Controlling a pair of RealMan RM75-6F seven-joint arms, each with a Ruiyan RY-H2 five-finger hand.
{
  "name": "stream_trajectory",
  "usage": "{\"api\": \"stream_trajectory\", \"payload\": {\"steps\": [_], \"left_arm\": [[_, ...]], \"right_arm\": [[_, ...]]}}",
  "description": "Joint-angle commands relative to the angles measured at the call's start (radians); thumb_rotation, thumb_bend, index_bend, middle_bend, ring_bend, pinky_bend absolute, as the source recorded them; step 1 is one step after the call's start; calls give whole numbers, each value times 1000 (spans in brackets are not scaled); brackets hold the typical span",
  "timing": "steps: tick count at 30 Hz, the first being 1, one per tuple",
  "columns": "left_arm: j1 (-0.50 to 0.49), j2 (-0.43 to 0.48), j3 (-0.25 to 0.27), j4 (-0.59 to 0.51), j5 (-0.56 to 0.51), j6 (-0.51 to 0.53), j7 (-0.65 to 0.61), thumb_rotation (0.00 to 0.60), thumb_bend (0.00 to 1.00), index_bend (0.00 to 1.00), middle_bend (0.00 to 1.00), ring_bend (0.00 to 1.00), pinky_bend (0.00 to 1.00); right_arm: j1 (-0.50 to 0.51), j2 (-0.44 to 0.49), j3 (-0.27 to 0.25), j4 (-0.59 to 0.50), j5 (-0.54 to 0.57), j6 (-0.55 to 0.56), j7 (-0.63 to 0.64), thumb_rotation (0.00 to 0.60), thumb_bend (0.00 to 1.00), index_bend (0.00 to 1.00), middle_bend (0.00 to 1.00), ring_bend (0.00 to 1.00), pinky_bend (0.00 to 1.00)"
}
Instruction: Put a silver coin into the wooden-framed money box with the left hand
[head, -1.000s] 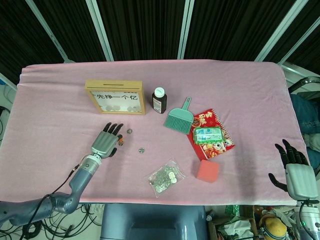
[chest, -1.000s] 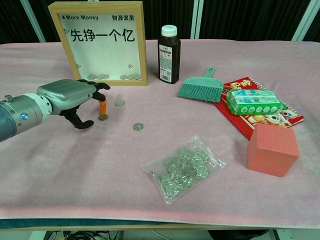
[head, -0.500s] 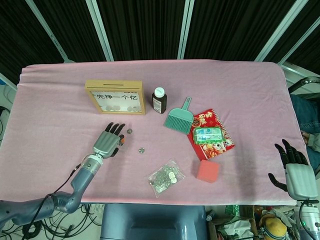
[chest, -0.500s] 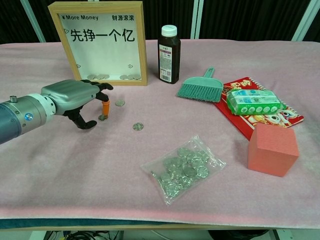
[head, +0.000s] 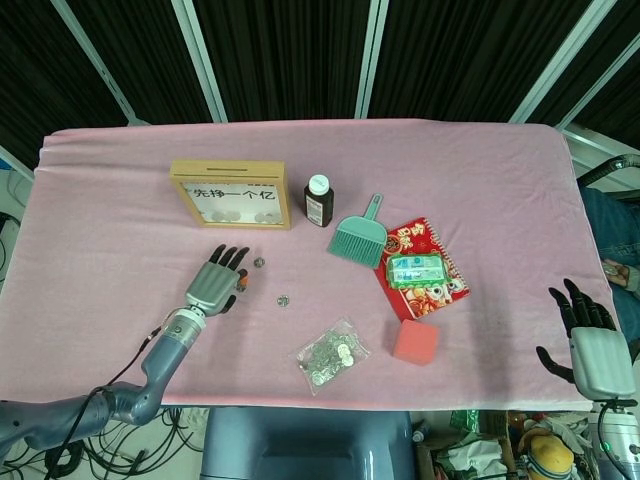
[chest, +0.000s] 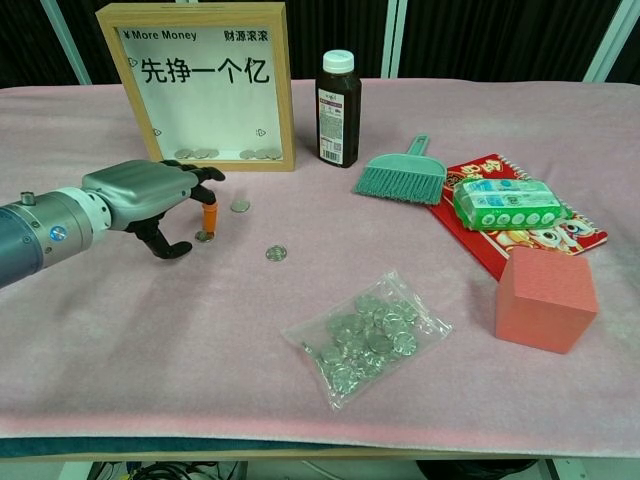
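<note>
The wooden-framed money box (head: 230, 170) (chest: 286, 90) stands upright at the back left, with coins lying inside behind its glass. Three silver coins lie loose on the pink cloth in front of it: one (chest: 240, 206) (head: 259, 262) nearest the box, one (chest: 276, 253) (head: 283, 299) further right, and one (chest: 203, 236) below my left hand. My left hand (chest: 140, 195) (head: 212, 285) hovers palm down with its fingers apart, and its orange-tipped finger (chest: 210, 216) points down just over that coin. It holds nothing. My right hand (head: 590, 345) is open at the table's front right edge.
A brown bottle (chest: 338, 108) (head: 319, 200) stands right of the box. A teal brush (chest: 403, 175) (head: 360, 238), a red packet (chest: 560, 235) under a green-white pack (chest: 505, 204), a pink block (chest: 545, 298) (head: 416, 342) and a clear bag of coins (chest: 370, 335) (head: 328, 354) lie to the right.
My left hand has stayed in place. Its orange-tipped finger, which stood on the coin, is still down at it. The right hand has not moved.
</note>
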Motion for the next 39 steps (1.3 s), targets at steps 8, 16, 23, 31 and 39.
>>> {"api": "stream_trajectory", "payload": {"steps": [8, 16, 23, 31, 39], "left_arm": [[-5, -16, 1, 28, -9, -15, 5, 600, 397, 434, 8, 0, 0], [-14, -26, 1, 43, -25, -24, 38, 600, 397, 441, 8, 0, 0], [-20, -32, -1, 46, -37, -26, 60, 600, 397, 459, 8, 0, 0], [-26, -36, 2, 46, -56, -28, 97, 600, 397, 470, 10, 0, 0], [-31, -40, 2, 51, -70, -30, 116, 600, 397, 482, 14, 0, 0]], "right_arm": [[0, 0, 0, -1, 2, -1, 2, 600, 174, 115, 0, 92, 159], [1, 0, 1, -2, 3, -3, 4, 600, 174, 115, 0, 92, 159], [2, 0, 1, -2, 3, -3, 5, 600, 174, 115, 0, 92, 159], [2, 1, 1, -1, 1, -3, 6, 600, 174, 115, 0, 93, 159], [3, 0, 1, 1, -1, -3, 7, 600, 174, 115, 0, 93, 159]]}}
